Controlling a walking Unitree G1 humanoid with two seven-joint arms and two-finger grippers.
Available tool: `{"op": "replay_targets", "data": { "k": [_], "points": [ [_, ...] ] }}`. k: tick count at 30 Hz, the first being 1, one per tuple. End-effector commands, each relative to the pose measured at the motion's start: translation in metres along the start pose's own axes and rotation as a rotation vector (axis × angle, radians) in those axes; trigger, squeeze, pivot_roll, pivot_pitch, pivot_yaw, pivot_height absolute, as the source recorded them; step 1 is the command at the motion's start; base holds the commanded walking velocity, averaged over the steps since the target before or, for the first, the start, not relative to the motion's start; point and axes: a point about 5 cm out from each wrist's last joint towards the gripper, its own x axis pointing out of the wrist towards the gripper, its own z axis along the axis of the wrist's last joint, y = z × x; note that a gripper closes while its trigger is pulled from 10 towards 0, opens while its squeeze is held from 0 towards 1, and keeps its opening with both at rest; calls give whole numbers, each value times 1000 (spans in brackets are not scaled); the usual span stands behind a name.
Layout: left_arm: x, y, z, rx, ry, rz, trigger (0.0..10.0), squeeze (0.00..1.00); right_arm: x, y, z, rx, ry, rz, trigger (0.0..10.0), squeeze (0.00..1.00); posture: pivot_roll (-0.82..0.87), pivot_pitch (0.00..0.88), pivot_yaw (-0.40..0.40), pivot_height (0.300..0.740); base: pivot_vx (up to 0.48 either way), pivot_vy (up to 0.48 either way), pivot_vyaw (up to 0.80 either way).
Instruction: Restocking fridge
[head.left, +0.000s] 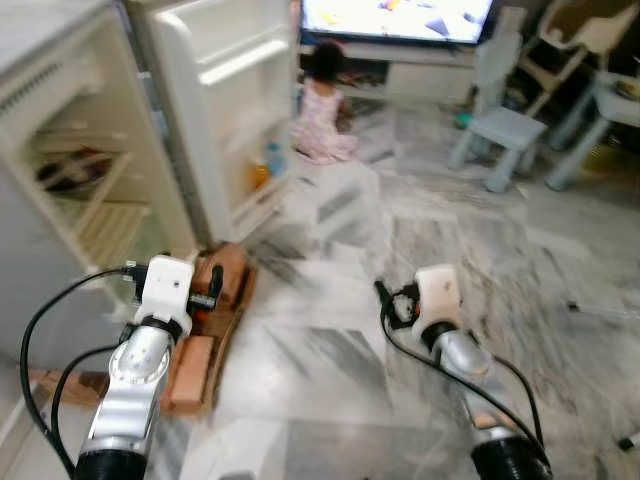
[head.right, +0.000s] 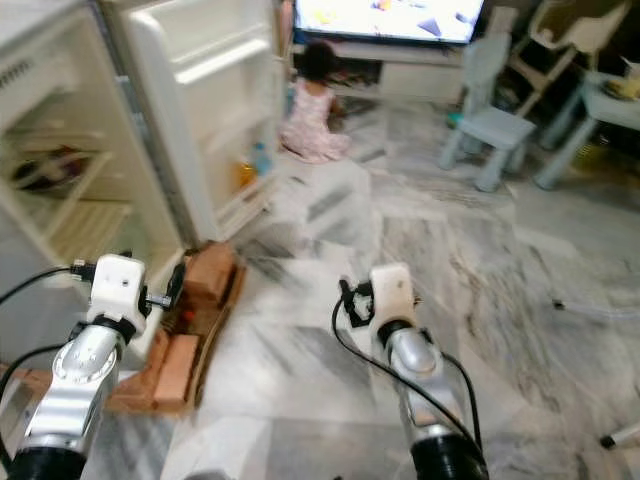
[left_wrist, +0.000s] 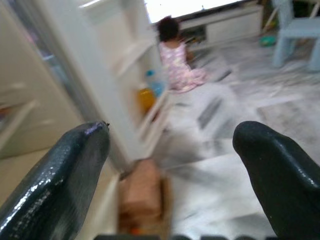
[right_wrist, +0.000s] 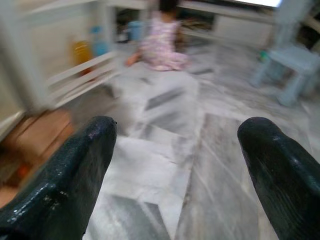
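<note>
Room: grey-veined marble floor (head.left: 420, 250), glossy, person seated far off
Fridge (head.left: 90, 150): on my left, door (head.left: 235, 110) swung open, white wire shelves
Stand (head.left: 215, 310): brown wood at fridge foot; I judge light, stiff, grip sides
Left gripper (left_wrist: 170, 165): released, empty
Right gripper (right_wrist: 175, 165): released, empty

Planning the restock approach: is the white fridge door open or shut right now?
Open. The white fridge door is swung wide, showing its inner door racks and the fridge's interior shelves.

A person (head.left: 320, 105) sits before the television (head.left: 396, 18), near a blue chair (head.left: 500, 130).
</note>
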Motion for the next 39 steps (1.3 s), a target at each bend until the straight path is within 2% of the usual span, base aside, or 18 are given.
{"op": "replay_targets", "data": {
  "k": [1, 4, 7, 10, 12, 19, 23, 28, 32, 39],
  "points": [
    [-1, 5, 4, 21, -10, 13, 10000, 0, 3, -5, 7, 72, -29, -47, 10000, 0, -5, 0, -25, 740, 435, 0, 0],
    [-3, 7, -1, 24, 6, 17, 10000, 0, 2, -6, 13, 17, -59, -46, 10000, 0, -5, 0, -26, 740, 433, 0, 0],
    [-2, 8, -2, 18, 8, 24, 10000, 0, 0, -6, 21, 72, -134, -58, 10000, 0, -5, 0, -25, 740, 435, 0, 0],
    [1, 10, 0, -2, 6, 41, 10000, 0, 0, -5, 28, 30, -167, -48, 10000, 0, -7, 0, -23, 740, 467, 0, 0],
    [1, 9, 1, -4, 6, 42, 10000, 0, -1, -4, 30, 35, -185, -50, 10000, 0, -7, 0, -24, 740, 480, 0, -450],
    [-1, 2, -3, -21, 17, 33, 10000, 0, -6, 1, 26, 36, -189, -21, 10000, 0, -5, 0, -38, 740, 480, 0, -800],
    [1, -2, -4, -36, 19, 39, 10000, 0, -5, -3, 28, -3, -207, -47, 10000, 0, -6, 0, -42, 740, 480, 0, -800],
    [3, -5, -5, -42, 25, 32, 10000, 0, -1, -7, 38, -9, -246, -63, 10000, 0, -2, 0, -52, 740, 480, 0, -800],
    [4, -6, -6, -41, 28, 33, 10000, 0, -8, -14, 44, 15, -299, -112, 10000, 0, 11, 0, -73, 740, 480, 0, -800],
    [7, -7, -5, -54, 21, 51, 10000, 0, -13, -9, 35, 7, -268, -67, 10000, 0, 2, 0, -82, 740, 480, 0, -800]
  ]
}}
